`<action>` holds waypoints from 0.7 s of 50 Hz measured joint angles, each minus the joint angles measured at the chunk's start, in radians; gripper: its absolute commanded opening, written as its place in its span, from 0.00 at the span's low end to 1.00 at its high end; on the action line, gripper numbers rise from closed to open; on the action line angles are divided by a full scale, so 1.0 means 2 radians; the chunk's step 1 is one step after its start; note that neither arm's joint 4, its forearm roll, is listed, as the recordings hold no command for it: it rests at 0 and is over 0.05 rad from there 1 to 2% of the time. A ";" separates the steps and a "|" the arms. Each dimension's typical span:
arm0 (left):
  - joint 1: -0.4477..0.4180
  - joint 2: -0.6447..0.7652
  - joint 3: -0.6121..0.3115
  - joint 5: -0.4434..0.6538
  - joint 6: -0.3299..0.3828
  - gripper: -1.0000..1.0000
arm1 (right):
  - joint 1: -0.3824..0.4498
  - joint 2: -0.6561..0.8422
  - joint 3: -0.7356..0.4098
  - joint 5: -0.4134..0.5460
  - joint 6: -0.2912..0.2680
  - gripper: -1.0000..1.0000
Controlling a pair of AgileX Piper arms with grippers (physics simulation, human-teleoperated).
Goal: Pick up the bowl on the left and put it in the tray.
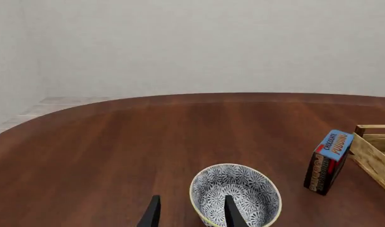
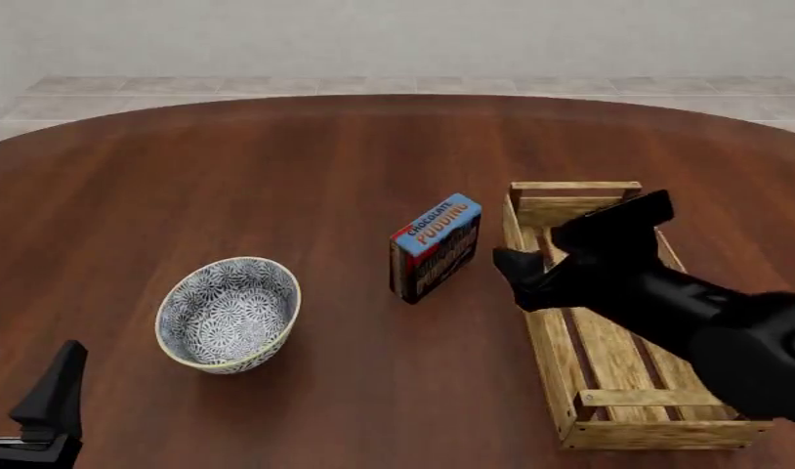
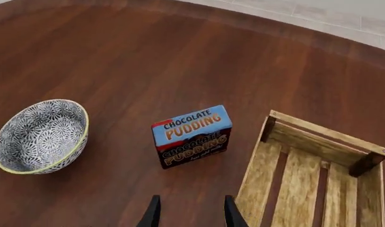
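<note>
The bowl (image 2: 229, 313) stands upright on the table's left half, white with a dense dark floral pattern and a pale rim. It also shows in the left wrist view as bowl (image 1: 243, 189) and in the right wrist view as bowl (image 3: 41, 135). My left gripper (image 2: 20, 379) is open at the near left, short of the bowl and not touching it. One of its fingers (image 1: 232, 213) lines up with the bowl's opening. The tray (image 2: 632, 362) is a light-wood slatted crate on the right. My right gripper (image 2: 513, 264) hangs open and holds nothing, above the tray's left wall.
A chocolate pudding box (image 2: 437, 246) stands upright between the bowl and the tray, close to the tray's far left corner. The round dark-wood table (image 2: 307, 156) ends in a curved far edge, with pale floor tiles beyond it.
</note>
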State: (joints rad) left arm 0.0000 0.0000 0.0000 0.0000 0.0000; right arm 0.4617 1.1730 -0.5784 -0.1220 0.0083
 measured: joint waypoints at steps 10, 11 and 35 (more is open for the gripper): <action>0.000 0.000 0.000 0.000 0.000 1.00 | 0.040 0.046 -0.041 0.019 0.010 1.00; 0.000 0.000 0.000 0.000 0.000 1.00 | 0.045 0.051 -0.046 0.022 0.012 1.00; 0.000 0.000 0.000 0.000 0.000 1.00 | 0.134 0.160 -0.134 0.065 0.055 1.00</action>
State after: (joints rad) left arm 0.0000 0.0000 0.0000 0.0000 0.0000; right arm 0.7293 1.4923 -0.8460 0.0080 0.1180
